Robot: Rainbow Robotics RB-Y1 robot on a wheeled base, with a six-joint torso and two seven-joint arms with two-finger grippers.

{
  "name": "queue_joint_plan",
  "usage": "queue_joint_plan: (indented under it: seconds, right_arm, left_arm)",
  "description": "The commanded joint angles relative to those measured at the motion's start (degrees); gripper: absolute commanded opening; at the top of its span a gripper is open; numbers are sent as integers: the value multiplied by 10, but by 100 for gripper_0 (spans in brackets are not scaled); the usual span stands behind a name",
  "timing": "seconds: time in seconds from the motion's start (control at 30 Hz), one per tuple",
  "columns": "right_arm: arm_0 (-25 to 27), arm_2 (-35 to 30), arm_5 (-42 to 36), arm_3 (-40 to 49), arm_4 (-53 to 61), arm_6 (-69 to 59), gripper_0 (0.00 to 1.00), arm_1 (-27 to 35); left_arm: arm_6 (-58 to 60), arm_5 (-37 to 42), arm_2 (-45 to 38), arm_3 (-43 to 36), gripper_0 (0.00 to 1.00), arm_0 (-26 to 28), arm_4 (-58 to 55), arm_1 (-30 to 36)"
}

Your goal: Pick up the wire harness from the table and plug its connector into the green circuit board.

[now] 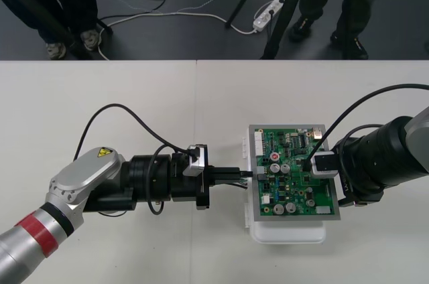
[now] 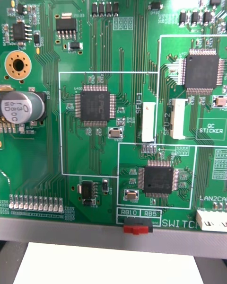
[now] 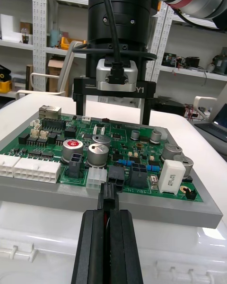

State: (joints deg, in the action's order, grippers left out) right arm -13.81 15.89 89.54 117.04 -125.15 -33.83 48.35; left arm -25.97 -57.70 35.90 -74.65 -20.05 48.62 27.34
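Observation:
The green circuit board lies in a grey frame on a white base at the table's right middle. My left gripper reaches in level from the left and is shut on the harness's small black plug. The plug rests at the board's left edge, in front of a black socket; I cannot tell if it is seated. My right gripper stands upright just off the board's right edge, open, with its fingers down at the board.
The pale table stretches wide to the left and front of the board. A black cable loops above the left arm. The table's far edge runs behind the board.

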Motion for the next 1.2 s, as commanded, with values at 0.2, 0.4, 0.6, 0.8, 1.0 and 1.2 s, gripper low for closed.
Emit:
queue_joint_plan:
  seconds: [0.2, 0.4, 0.6, 0.8, 1.0, 1.2]
  right_arm:
    - [-16, -10, 5, 8, 3, -9, 100, 6]
    - [-16, -10, 5, 8, 7, -9, 100, 3]
    - [-16, -10, 5, 8, 11, -11, 100, -3]
    - [-17, -9, 5, 8, 15, -11, 100, -10]
    - [-17, -9, 5, 11, 19, -10, 100, -12]
    - [-17, -10, 5, 13, 24, -8, 100, -13]
  left_arm:
    - [-21, 14, 14, -21, 0, -4, 3, -14]
    - [-21, 14, 17, -21, 0, -7, 3, -14]
    - [-19, 14, 19, -21, 0, -10, 8, -14]
    - [-17, 14, 19, -21, 0, -10, 8, -19]
    - [-15, 16, 19, -21, 0, -10, 10, -23]
    - [-14, 20, 19, -21, 0, -11, 16, -23]
